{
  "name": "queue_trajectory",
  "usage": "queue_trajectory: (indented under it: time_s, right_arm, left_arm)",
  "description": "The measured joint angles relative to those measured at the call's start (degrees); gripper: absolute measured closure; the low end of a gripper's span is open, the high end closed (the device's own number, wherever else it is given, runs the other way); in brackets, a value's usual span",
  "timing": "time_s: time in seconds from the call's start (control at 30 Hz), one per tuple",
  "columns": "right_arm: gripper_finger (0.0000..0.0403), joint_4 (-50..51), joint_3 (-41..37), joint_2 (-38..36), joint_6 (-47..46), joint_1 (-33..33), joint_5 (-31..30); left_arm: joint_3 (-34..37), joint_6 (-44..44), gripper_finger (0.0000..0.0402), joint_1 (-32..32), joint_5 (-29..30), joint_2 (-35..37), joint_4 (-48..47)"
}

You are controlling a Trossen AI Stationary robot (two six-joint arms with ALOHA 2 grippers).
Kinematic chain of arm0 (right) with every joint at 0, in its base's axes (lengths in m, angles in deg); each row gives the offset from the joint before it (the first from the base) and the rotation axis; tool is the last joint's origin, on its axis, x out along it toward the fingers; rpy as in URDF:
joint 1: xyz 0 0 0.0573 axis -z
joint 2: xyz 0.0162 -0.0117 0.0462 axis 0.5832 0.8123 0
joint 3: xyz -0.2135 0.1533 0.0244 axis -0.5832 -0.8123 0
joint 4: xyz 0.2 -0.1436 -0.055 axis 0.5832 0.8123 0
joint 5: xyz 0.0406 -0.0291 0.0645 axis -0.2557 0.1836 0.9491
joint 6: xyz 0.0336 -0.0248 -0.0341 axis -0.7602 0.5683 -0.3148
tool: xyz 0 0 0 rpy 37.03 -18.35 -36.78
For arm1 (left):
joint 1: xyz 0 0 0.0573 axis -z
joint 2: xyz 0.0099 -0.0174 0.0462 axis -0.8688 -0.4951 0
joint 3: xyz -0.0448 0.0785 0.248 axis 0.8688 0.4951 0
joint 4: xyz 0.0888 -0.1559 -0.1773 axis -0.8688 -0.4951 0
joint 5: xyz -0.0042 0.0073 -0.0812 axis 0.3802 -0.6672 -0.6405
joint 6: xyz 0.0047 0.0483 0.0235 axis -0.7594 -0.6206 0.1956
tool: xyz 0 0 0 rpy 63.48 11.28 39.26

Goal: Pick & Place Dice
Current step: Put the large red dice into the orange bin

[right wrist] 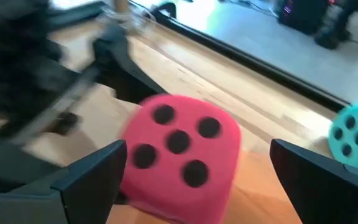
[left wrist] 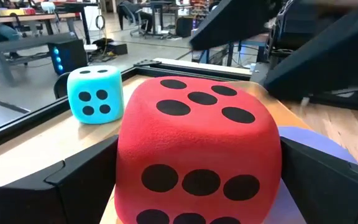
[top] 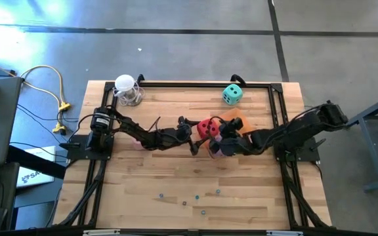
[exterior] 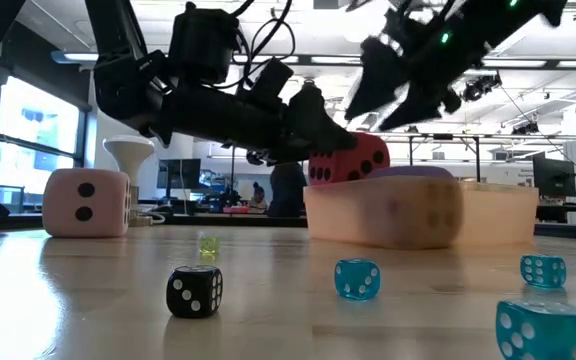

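Note:
My left gripper (top: 204, 129) reaches in from the table's left and is open around the red die (left wrist: 197, 143) at the table's middle, over the translucent orange tray (exterior: 418, 215). The purple die (exterior: 418, 172) lies in that tray, under the red one. My right gripper (top: 228, 140) comes in from the right, open. It is above the tray, and the red die (right wrist: 179, 155) shows ahead between its fingers. The teal die (top: 232, 94) rests on the table near the far edge. The pink die (exterior: 86, 203) sits on the table under the left arm. My left gripper is open around two opposite side faces (left wrist: 126, 174) of the red die, one finger (left wrist: 79, 180) on each side. The fingers come nearly level from the table's left. The die sits upright, its five-pip face up, above the tray rim and over the purple die (left wrist: 309, 140). Whether it rests on the purple die, I cannot tell.
A white funnel-like piece (top: 126, 88) stands at the far left corner. Several tiny dice lie near the near edge, a black one (exterior: 195, 291) and blue ones (exterior: 356, 278) among them. A dark frame (top: 277, 111) borders the wooden table.

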Motion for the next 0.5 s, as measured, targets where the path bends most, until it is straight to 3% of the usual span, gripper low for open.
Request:
queue_trajectory:
  time_s: [0.3,0.5]
  right_arm:
    - [0.0016,-2.1,0.1,7.4,-1.7,4.6,5.3]
    - [0.0016,-2.7,0.1,8.1,-1.6,4.8,5.5]
  left_arm:
    - [0.2,-0.2,0.0004,-0.1,0.9,-0.3,-2.0]
    - [0.2,-3.2,0.0004,0.0,0.7,-0.3,-1.7]
